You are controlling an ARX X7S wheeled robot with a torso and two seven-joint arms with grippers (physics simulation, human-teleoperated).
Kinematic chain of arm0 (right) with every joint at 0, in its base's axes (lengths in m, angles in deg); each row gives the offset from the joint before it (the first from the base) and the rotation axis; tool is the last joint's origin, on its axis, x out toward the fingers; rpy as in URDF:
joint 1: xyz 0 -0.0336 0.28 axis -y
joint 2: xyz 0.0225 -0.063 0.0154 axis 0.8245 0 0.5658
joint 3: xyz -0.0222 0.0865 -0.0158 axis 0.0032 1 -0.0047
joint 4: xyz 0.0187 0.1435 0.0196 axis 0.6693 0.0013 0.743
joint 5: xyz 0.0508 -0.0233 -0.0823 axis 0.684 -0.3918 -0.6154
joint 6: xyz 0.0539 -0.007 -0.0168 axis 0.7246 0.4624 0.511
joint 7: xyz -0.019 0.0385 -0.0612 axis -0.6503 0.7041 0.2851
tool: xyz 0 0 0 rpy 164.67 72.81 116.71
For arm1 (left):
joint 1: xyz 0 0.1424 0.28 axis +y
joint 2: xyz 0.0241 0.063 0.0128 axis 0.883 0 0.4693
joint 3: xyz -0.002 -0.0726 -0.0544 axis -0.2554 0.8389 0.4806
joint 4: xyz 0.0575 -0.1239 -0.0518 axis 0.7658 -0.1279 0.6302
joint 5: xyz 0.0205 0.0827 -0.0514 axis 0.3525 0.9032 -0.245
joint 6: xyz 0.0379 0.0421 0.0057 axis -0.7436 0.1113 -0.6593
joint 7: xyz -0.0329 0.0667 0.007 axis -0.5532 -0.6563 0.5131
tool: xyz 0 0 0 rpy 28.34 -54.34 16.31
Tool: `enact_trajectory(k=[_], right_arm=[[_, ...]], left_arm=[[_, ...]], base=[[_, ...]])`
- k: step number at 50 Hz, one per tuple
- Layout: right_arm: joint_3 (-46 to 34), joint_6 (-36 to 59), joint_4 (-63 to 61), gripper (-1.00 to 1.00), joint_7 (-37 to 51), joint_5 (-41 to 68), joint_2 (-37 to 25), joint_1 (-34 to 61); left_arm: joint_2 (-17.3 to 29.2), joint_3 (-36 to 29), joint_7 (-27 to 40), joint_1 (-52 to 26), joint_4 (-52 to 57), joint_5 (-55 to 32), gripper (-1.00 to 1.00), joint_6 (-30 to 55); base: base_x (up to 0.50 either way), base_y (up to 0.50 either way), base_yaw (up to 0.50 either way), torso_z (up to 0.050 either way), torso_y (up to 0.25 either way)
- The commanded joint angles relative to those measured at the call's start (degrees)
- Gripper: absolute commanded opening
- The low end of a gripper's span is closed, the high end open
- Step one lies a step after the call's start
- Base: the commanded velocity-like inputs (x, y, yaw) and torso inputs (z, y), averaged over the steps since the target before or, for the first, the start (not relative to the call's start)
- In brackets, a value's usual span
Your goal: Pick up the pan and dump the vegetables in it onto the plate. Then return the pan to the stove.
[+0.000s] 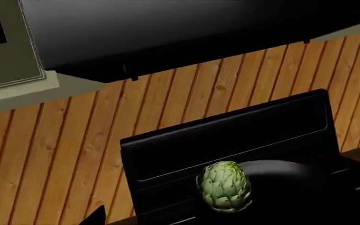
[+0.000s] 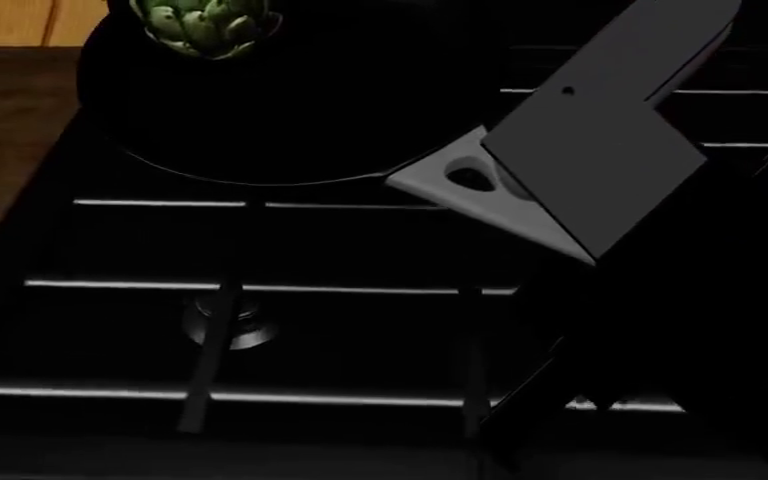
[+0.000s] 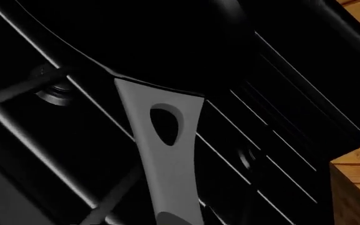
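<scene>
Now the pan's (image 2: pixel 277 110) handle (image 2: pixel 471 185) points toward the right claw (image 2: pixel 598 150).

Right arm (image 2: pixel 598 160) reaching forward, angled down, fingers hidden

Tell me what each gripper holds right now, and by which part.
The right gripper is at the pan handle, apparently holding it, but its fingers are hidden, so the grip is unconfirmed. The left gripper is not visible.
</scene>
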Motion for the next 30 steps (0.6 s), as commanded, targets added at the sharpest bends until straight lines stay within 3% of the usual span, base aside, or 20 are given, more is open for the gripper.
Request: enact_trajectory(k=[1,17,30], right_arm=[[5.9,1.6,0.7,-1.0,-8.3,-11.7,0.1,4.4],[6.0,1.9,1.4,-1.0,-9.1,-12.8,0.5,5.3],[6.0,1.6,1.9,-1.0,-9.3,-13.5,1.0,5.2]], left_arm=[[-0.2,-0.9,0.4,-1.5,-0.2,-0.5,1.0,-0.2],[-0.9,-2.2,0.9,-3.8,-0.1,-1.5,1.0,-0.5],[3.5,-0.2,3.0,-4.1,4.5,-7.3,1.0,-4.0]], base=[[0.13,0.5,0.0,0.0,0.0],[0.13,0.5,0.0,0.001,0.004],[0.13,0.5,0.0,0.002,0.003]])
